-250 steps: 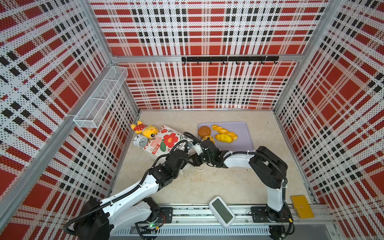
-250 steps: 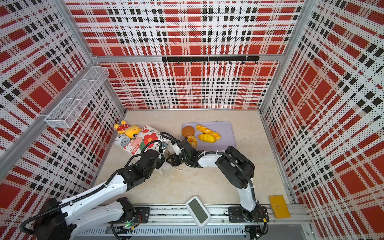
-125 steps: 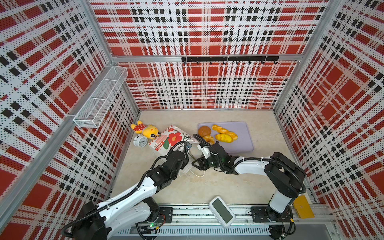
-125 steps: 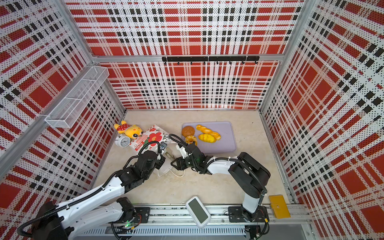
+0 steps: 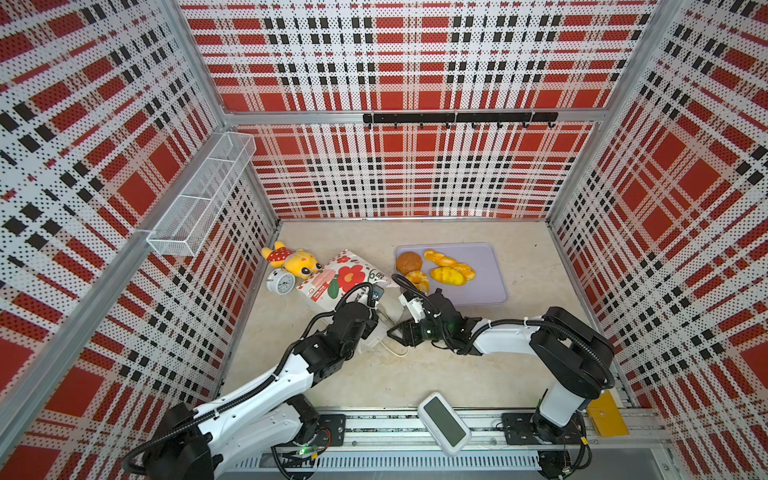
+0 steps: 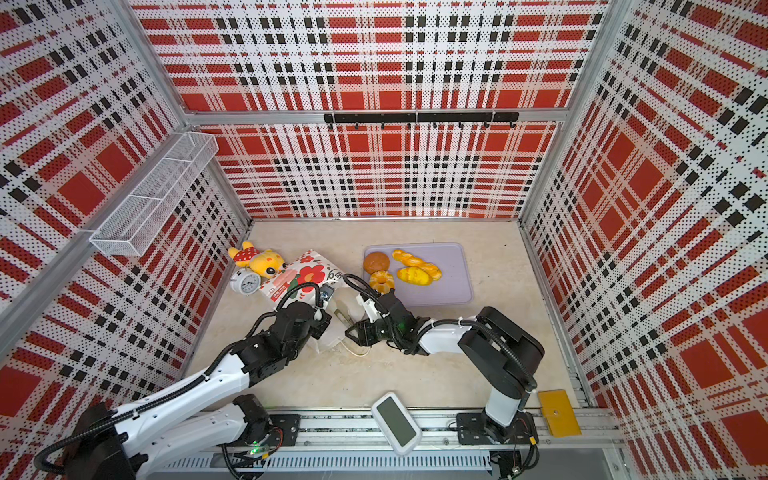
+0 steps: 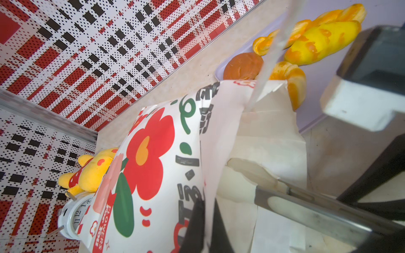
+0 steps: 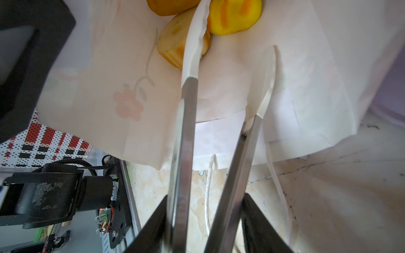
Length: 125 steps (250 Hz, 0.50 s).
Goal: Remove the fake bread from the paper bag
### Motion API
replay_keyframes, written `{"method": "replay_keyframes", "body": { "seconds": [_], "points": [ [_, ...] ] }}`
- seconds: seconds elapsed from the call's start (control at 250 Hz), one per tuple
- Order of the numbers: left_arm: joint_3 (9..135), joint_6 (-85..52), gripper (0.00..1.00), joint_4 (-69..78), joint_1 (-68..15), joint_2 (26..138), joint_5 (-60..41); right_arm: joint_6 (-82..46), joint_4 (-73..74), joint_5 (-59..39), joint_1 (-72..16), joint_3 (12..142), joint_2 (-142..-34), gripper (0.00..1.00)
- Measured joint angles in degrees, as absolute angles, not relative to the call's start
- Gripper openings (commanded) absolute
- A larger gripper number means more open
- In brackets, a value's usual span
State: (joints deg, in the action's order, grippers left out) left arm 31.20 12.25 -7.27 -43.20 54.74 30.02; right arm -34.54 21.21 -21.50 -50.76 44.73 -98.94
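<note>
Your left gripper point(image 7: 206, 210) is clamped on the mouth of the paper bag point(image 5: 345, 278), its dark fingers point(image 7: 195, 227) pinching the edge of the flowered side. To its right, your right gripper point(image 8: 238, 25) reaches into that mouth with long metal fingers point(image 8: 186, 131) tipped in white. They stand partly open with nothing caught between them: one white tip lies against a cut yellow piece of fake bread point(image 8: 175, 48) deep inside, and the other rests along the bag's inner paper. At least three yellow pieces show in the bag. The bag lies on its side, broad flowered face up. Its long axis runs from the far left, where its base sits just beside the alarm clock point(image 5: 281, 284) and the plush toy point(image 5: 291, 259), toward the near middle. Its mouth opens toward the right gripper, and a white cord handle point(image 5: 392, 350) trails on the table. Further right, four more pieces sit together at the left end of the lavender tray point(image 5: 486, 270), clear of the bag. Everything rests on a beige marbled tabletop point(image 5: 415, 374) enclosed by red, black and white plaid walls point(image 5: 415, 62). A wire basket point(image 5: 199, 195) hangs on the left wall and a black hook rail point(image 5: 457, 117) on the back one. A white device point(image 5: 442, 422) lies on the front rail, with a yellow card point(image 5: 607, 415) at the near right.
</note>
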Motion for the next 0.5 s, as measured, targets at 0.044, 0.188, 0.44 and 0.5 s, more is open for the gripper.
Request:
{"method": "replay_keyframes", "body": {
  "seconds": [0.044,0.188,0.44,0.5],
  "points": [
    [31.2,12.25,0.0,-7.29,-43.29,54.74,30.04,-35.79,22.11,-21.61,-50.76,44.42,-98.94,0.31],
    [31.2,12.27,0.0,-7.29,-43.55,54.74,30.06,-41.93,27.33,-21.85,-50.76,41.98,-98.94,0.33],
    [31.2,12.27,0.0,-7.27,-43.81,54.68,30.04,-46.09,32.99,-22.48,-50.76,38.19,-98.59,0.4],
    [31.2,12.29,0.0,-7.27,-43.81,54.63,30.06,-45.5,32.32,-22.85,-50.81,38.0,-97.78,0.41]
  ]
}}
